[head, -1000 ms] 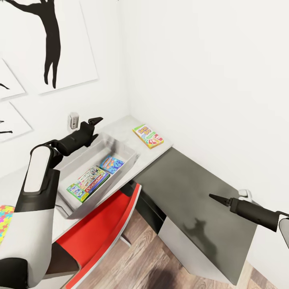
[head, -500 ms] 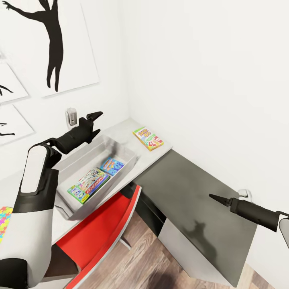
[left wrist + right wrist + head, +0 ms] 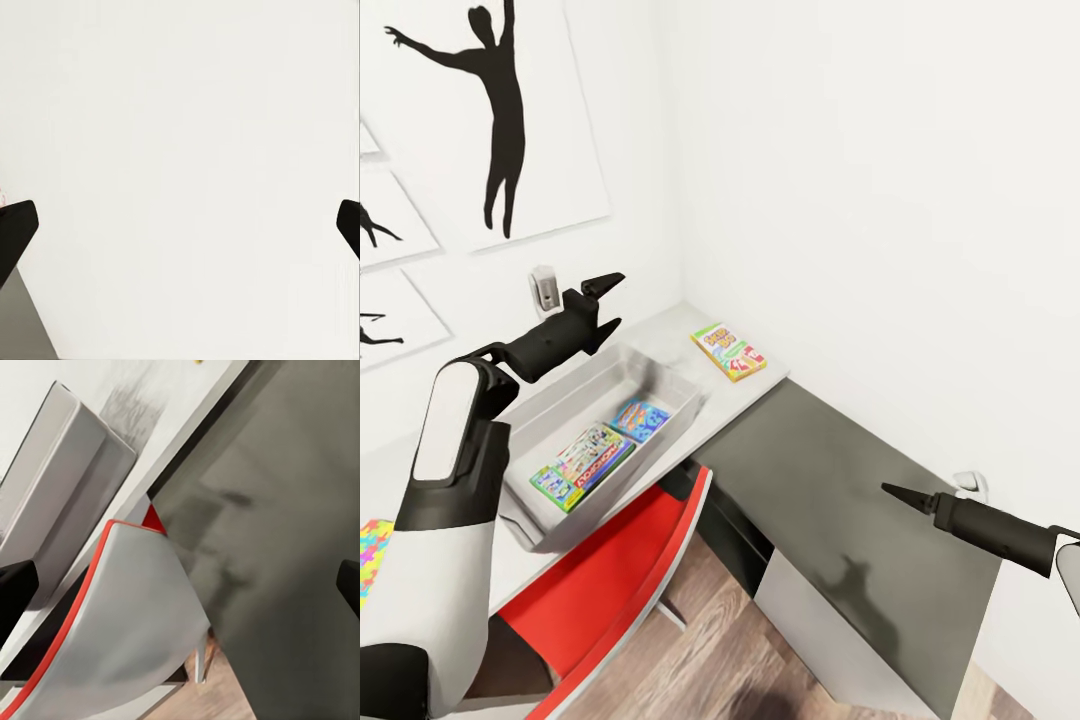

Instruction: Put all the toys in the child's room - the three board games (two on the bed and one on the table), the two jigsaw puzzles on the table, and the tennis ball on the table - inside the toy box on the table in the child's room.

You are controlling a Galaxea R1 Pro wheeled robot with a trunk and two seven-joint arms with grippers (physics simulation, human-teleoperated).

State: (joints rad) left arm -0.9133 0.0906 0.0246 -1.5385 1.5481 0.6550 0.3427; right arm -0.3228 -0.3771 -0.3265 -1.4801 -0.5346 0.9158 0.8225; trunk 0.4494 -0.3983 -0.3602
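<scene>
Left claw (image 3: 603,302): fingers apart, empty, raised over far rim of toy box (image 3: 555,395), near wall outlet (image 3: 543,290). Right claw (image 3: 895,492): above dark grey part of surface (image 3: 830,470); fingertips at opposite edges of right wrist view, so apart, empty. Inside toy box: Monopoly game (image 3: 582,461), smaller blue game (image 3: 639,419) just beside it. Yellow-green-red game (image 3: 729,350) flat on pale surface, beyond toy box, near corner. Jigsaw puzzle (image 3: 372,555) at surface's near left edge. Red chair (image 3: 610,575) tucked under toy box side.
</scene>
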